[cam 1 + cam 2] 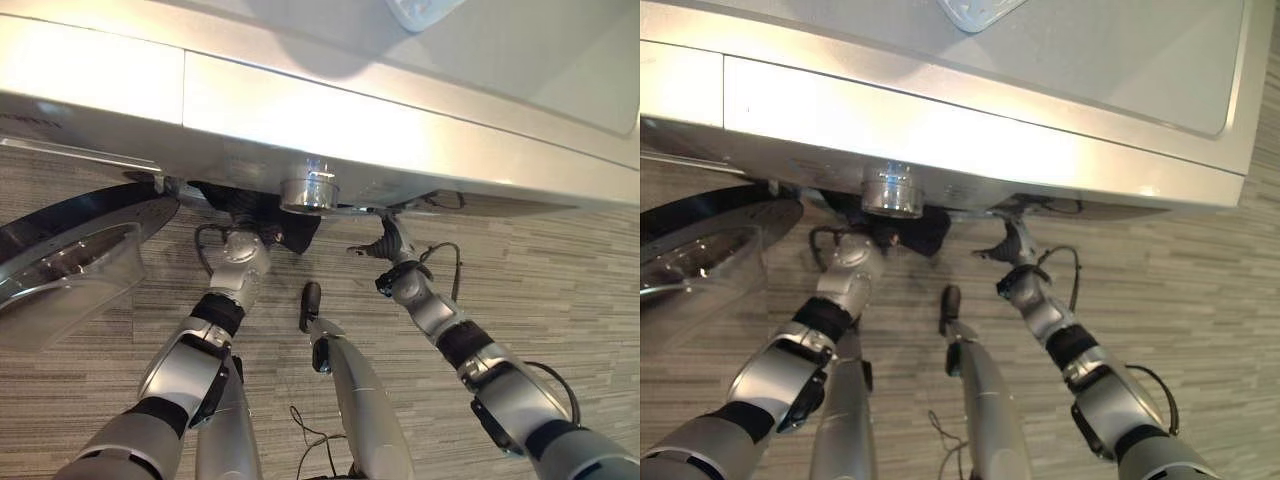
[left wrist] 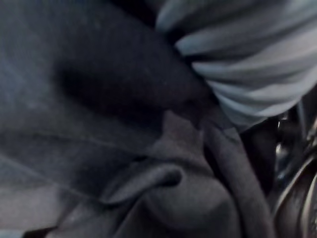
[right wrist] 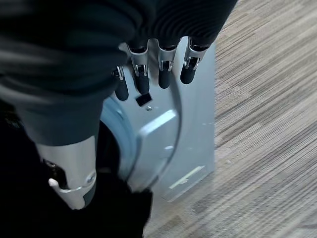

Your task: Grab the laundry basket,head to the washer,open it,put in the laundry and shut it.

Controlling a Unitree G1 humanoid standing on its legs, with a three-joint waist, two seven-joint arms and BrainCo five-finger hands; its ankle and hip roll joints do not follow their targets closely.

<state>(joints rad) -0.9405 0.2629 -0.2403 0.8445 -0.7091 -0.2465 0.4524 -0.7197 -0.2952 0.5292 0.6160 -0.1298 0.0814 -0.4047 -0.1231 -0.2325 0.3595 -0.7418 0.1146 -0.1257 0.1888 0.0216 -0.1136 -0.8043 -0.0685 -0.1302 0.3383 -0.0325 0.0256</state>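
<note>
I look straight down on the silver washer [image 1: 400, 110]. Its round glass door [image 1: 70, 270] hangs open at the left. My left hand [image 1: 240, 225] reaches under the washer's top edge into the drum opening, among dark laundry [image 1: 290, 232]. In the left wrist view, dark cloth [image 2: 99, 99] and my hand's own ribbed grey cover press close and hide the fingers. My right hand [image 1: 388, 245] is at the washer's front, right of the opening. Its fingers [image 3: 163, 74] hang relaxed by the door rim [image 3: 148, 129] and hold nothing.
A chrome knob [image 1: 308, 192] juts from the washer's front panel between the two arms. Striped wood-look floor [image 1: 560, 280] spreads to the right. The open door takes up the floor space at the left.
</note>
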